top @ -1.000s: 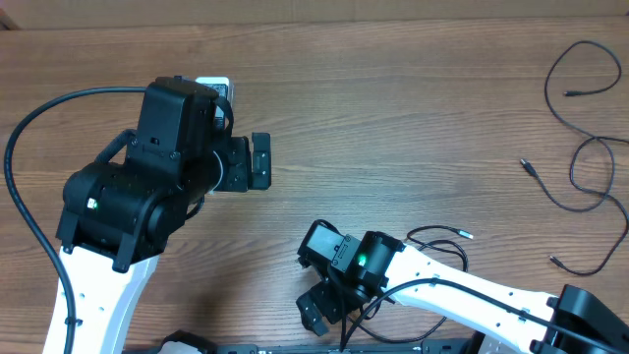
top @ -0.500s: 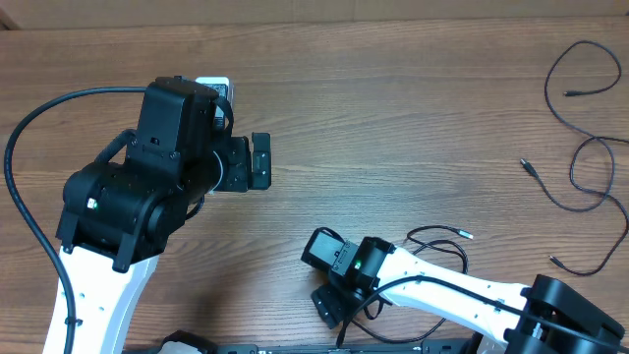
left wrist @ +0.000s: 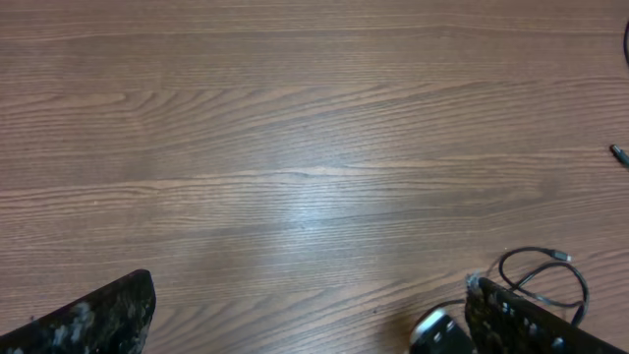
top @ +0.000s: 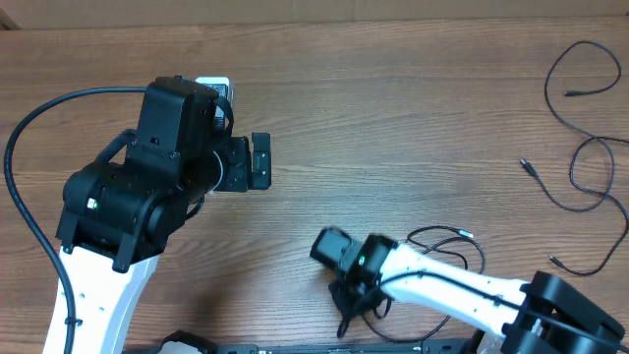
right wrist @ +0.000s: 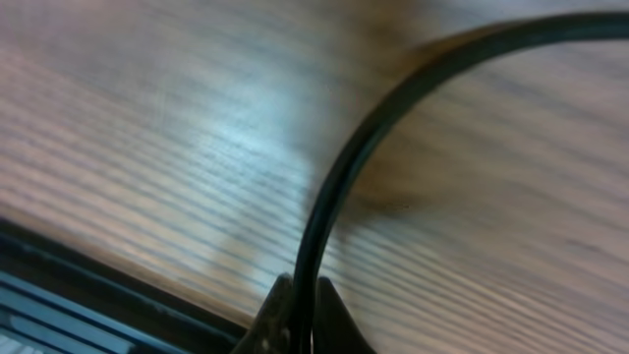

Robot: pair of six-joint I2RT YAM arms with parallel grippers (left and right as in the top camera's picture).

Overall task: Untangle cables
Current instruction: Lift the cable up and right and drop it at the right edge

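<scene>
Close to the table's front edge, my right gripper (top: 351, 301) is shut on a thin black cable (top: 444, 239) that lies in small loops beside the right arm. In the right wrist view that cable (right wrist: 366, 138) curves up out of the pinched fingertips (right wrist: 277, 307). More loose black cables (top: 580, 157) with small plugs are spread at the far right of the table. My left gripper (top: 258, 160) hangs open over bare wood at centre left, with nothing between its fingers (left wrist: 98, 317). The looped cable (left wrist: 539, 273) shows at the lower right of the left wrist view.
A dark strip (top: 295, 348) runs along the table's front edge just below my right gripper. A thick black robot cable (top: 29, 128) arcs at the far left. A small white object (top: 212, 85) sits behind the left arm.
My right gripper has gone from open to shut, pinching the looped cable, and its wrist has shifted slightly right. The left arm has not moved.
</scene>
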